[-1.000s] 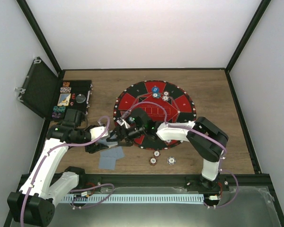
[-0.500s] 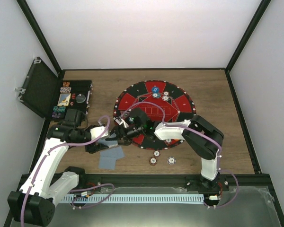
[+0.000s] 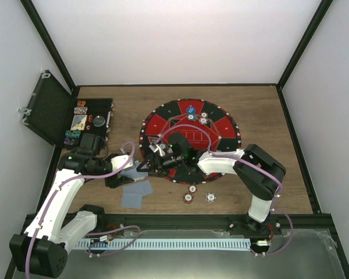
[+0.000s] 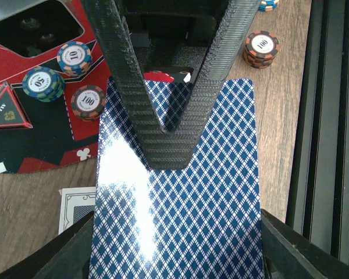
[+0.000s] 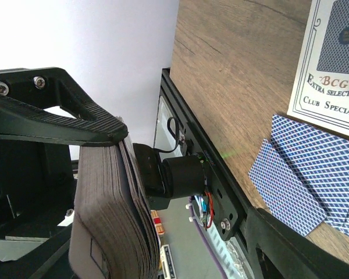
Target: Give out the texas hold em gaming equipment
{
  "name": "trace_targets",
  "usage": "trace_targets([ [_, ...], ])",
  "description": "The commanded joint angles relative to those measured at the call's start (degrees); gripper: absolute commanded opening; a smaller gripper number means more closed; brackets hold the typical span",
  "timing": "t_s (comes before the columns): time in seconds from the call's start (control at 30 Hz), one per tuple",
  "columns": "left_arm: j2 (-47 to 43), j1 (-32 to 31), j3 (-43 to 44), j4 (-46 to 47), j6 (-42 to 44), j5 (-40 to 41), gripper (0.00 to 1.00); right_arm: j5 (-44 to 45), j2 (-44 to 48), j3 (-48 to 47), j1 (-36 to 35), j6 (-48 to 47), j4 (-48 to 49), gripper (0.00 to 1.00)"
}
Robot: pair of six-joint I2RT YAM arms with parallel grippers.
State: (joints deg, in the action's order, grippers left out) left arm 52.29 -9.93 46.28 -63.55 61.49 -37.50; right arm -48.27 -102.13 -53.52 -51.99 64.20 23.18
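Left wrist: left gripper (image 4: 177, 238) clamps the card deck (image 4: 221, 174); right gripper (image 5: 186, 177) open (finger (image 4: 163, 133) atop). Risk: friction drags several off together.

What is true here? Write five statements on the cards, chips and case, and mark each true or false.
1. The left gripper holds a deck of cards with blue patterned backs. True.
2. The black case is shut. False: the case stands with its lid open.
3. Every chip lies on the mat. False: a few chips lie on bare wood by the near edge of the mat.
4. Loose cards lie face down on the table, left of those chips. True.
5. The right gripper is clear of the deck. False: one finger rests on the top card.
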Motion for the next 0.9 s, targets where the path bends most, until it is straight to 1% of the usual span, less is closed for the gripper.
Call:
trace_targets([
  [0.0, -0.44, 0.19, 1.22, 0.68, 0.37, -2.71, 0.04, 2.14, 1.43, -0.5, 0.67, -1.8, -4.22, 0.66],
  [0.13, -0.46, 0.18, 1.18, 0.7, 0.18, -2.41, 0.04, 2.6, 1.85, -2.08, 0.75, -3.32, -7.22, 0.65],
  [0.2, -0.57, 0.2, 1.1, 0.69, 0.21, -2.06, 0.04, 2.88, 2.77, -2.18, 0.75, -4.3, -8.86, 0.62],
  [0.3, -0.77, 0.26, 0.48, 0.92, 0.2, -1.61, 0.04, 3.46, 5.11, -0.42, 1.0, -4.09, -8.94, 0.53],
  [0.43, -0.58, 0.19, -0.04, 1.63, 0.02, -1.68, 0.04, 3.58, 8.53, 1.8, 1.11, -2.02, -6.12, 0.39],
  [0.63, 0.09, 0.2, 0.21, 2.07, -0.41, -1.82, 0.04, 3.45, 11.41, 2.36, 1.1, -0.54, -4.99, 0.23],
  [0.67, 0.05, 0.25, 0.32, 2.08, -0.36, -1.76, 0.04, 3.32, 11.73, 2.43, 1.1, -0.34, -4.73, 0.22],
  [0.87, -0.39, 0.26, -0.54, 2.46, -0.34, -0.79, 0.04, 2.1, 11.93, 3.45, 0.83, 1.07, -2.3, 0.21],
])
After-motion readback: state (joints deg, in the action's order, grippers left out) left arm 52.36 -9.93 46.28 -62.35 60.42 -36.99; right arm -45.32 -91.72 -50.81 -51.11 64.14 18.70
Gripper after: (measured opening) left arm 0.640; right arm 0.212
